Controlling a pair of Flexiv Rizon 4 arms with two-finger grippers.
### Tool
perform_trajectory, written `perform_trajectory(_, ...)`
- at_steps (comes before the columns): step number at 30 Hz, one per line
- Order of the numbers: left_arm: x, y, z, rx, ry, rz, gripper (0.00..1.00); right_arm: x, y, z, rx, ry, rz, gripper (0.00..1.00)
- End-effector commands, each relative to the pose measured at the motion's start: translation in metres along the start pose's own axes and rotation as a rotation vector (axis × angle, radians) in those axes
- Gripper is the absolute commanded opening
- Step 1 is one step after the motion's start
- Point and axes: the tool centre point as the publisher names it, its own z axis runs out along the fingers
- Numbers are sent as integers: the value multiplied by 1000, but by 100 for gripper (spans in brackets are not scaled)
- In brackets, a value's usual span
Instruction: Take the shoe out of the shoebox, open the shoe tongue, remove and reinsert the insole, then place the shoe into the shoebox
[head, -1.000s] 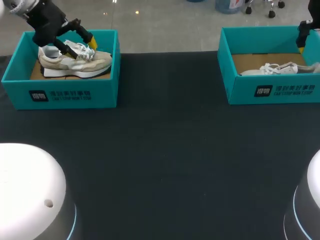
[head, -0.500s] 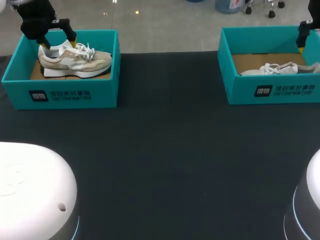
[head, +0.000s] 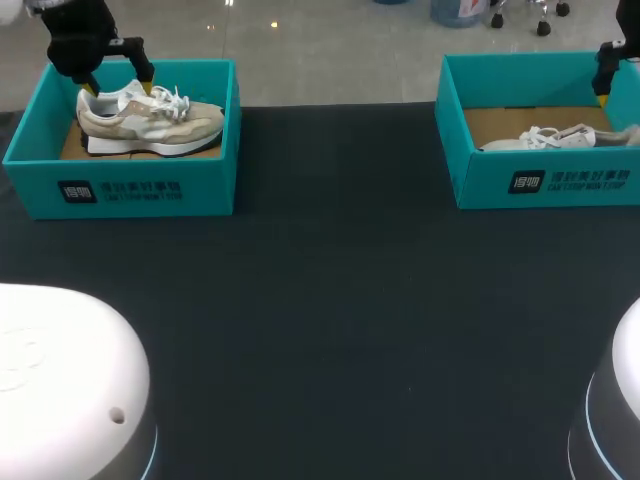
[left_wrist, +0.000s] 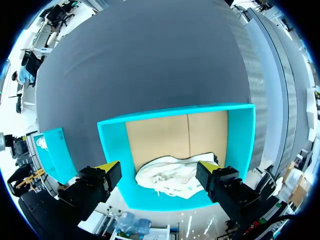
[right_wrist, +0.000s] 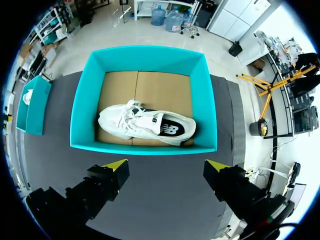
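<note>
Table (head: 330, 300) unchanged; left gripper (head: 118, 88) has shifted to heel of beige shoe (head: 150, 120).

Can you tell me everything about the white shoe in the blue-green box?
The white shoe is white all over, with loose white laces and a dark insole showing through its opening. It looks like soft fabric or leather. It rests slantwise on the brown cardboard floor of the teal box. Nothing else touches it; the right gripper hangs open, apart from it.
</note>
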Motion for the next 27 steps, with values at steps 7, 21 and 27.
perform_trajectory(7, 34, 21, 9, -44, 89, -73, 100, 0, -1, 0, -2, 0, 1, 100)
perform_trajectory(21, 110, 46, 30, -57, 218, -126, 100, 0, -1, 0, -2, 0, 1, 100)
perform_trajectory(27, 134, 64, 34, -48, 267, -135, 62, 0, -1, 0, -2, 0, 1, 100)
